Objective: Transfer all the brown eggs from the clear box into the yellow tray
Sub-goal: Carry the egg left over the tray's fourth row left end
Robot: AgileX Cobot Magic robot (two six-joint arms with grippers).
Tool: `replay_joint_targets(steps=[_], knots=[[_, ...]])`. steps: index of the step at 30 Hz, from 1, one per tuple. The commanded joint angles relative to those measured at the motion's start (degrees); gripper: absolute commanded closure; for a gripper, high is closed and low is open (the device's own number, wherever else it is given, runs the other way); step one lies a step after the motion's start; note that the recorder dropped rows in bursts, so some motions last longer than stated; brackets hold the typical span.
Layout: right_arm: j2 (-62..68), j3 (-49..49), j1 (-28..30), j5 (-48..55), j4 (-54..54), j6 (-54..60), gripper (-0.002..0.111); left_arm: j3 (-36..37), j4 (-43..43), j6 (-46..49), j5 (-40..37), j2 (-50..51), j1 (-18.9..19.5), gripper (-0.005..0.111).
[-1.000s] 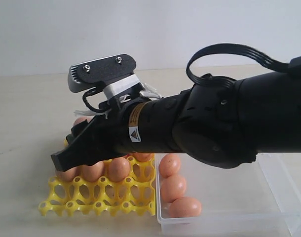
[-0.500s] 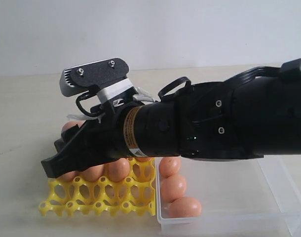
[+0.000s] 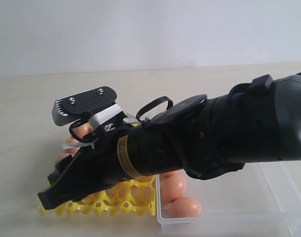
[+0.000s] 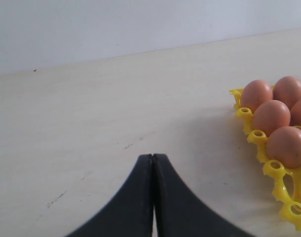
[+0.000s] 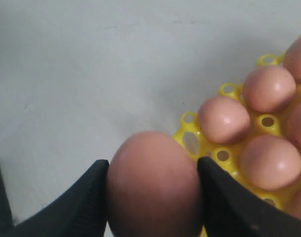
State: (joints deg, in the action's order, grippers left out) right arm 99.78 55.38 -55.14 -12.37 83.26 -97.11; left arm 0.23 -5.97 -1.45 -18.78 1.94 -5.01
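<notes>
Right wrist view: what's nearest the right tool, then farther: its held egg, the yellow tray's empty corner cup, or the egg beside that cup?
1. Smooth orange-brown oval egg, in the right tool.
2. Bright yellow plastic tray's empty corner cup, just beyond.
3. Tray egg behind that cup.

Counter (image 3: pixel 27 103): pale beige, matt, flat, meeting a plain light wall (image 3: pixel 150 29) at the back. A few faint dark scuffs (image 4: pixel 132 145) show in the left wrist view.

Lying directly on it:
- One yellow tray (image 3: pixel 133 202), plastic, a grid of round cups and pegs, set flat.
- One clear box (image 3: pixel 288 195), shallow and low-walled, just beside the tray on its right in the exterior view. Whether the two touch cannot be told.
</notes>
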Motion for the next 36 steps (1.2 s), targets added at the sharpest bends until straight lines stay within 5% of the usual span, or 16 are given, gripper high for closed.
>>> replay_joint_targets(steps=[1,6,18,27,33,36], knots=[[0.34,0.49,-0.07,0.47,8.04,-6.96,0.108,-0.23,0.13,-0.25,0.68,0.14,-0.18,0.107],[0.59,0.57,0.28,-0.14,16.68,-13.61,0.108,-0.23,0.13,-0.25,0.68,0.14,-0.18,0.107],[2.23,1.27,0.28,-1.73,16.68,-12.53,0.108,-0.23,0.13,-0.25,0.68,0.14,-0.18,0.107],[2.35,3.14,0.28,5.99,-11.03,15.68,0.108,-0.23,0.13,-0.25,0.68,0.14,-0.18,0.107],[2.35,5.28,0.28,8.63,-7.45,17.71,0.108,-0.23,0.13,-0.25,0.68,0.14,-0.18,0.107],[2.35,5.69,0.28,8.73,-23.23,32.92,0.108,-0.23,0.13,-0.25,0.68,0.14,-0.18,0.107]])
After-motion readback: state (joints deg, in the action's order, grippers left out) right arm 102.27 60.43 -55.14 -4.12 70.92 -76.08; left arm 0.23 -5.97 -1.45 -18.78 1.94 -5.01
